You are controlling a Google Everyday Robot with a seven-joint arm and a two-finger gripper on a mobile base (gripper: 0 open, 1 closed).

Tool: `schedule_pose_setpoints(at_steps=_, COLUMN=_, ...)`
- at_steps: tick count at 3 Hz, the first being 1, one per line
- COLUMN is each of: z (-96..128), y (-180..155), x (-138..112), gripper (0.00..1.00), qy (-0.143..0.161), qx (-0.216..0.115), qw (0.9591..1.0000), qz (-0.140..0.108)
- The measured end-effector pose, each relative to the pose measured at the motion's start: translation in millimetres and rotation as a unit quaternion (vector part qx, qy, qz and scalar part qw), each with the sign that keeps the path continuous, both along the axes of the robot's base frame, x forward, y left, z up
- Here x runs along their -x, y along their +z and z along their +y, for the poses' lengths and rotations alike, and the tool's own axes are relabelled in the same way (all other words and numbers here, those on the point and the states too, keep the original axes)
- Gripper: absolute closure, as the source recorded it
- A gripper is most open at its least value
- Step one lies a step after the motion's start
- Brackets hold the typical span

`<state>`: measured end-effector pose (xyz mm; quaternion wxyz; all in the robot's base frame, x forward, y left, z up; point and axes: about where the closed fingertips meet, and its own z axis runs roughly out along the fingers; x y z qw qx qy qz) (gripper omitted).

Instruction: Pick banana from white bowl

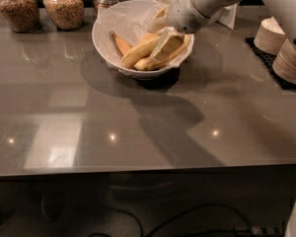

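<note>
End effector (164, 37) hangs low inside the white bowl (102, 47), on its right side, directly over the fruit, with the white arm (207, 1) reaching in from the upper right. The banana (138, 52), the longest and plumpest one, pale yellow, lies diagonally across the middle of the bowl. Its upper end runs under the end effector and its lower end points to the front left. A shorter orange-toned banana (120, 42) lies just behind it, and a duller yellow banana (149, 63) lies against it in front. All three rest on crumpled white paper (123, 19) that lines the bowl.

The step in hand looks like settling the grasp. To do it well, the grip should close across the banana's thick middle, clear of both neighbours and of the loose paper. The lift should then go straight up, so nothing drags on the rim.

The end effector is part open, but it cannot be told from this view whether it has hold of the banana. It appears to touch or nearly touch the fruit.

The bowl stands at the back of the grey tabletop (138, 132), with glass jars (64, 5) to its left and stacked small bowls (274, 36) well apart on the right.
</note>
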<state>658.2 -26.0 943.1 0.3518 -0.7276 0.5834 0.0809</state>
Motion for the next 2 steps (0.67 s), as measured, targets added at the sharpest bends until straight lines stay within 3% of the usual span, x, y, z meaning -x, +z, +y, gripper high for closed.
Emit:
schedule_pose_setpoints(at_steps=1, z=-2.8, y=-3.3, x=-2.1, gripper=0.45, qy=-0.004, qx=0.006, qw=1.0, qz=0.001)
schedule_pose_setpoints(at_steps=2, z=-4.4, y=-4.5, x=-3.0, gripper=0.58, qy=-0.005, qx=0.008, qw=1.0, qz=0.002)
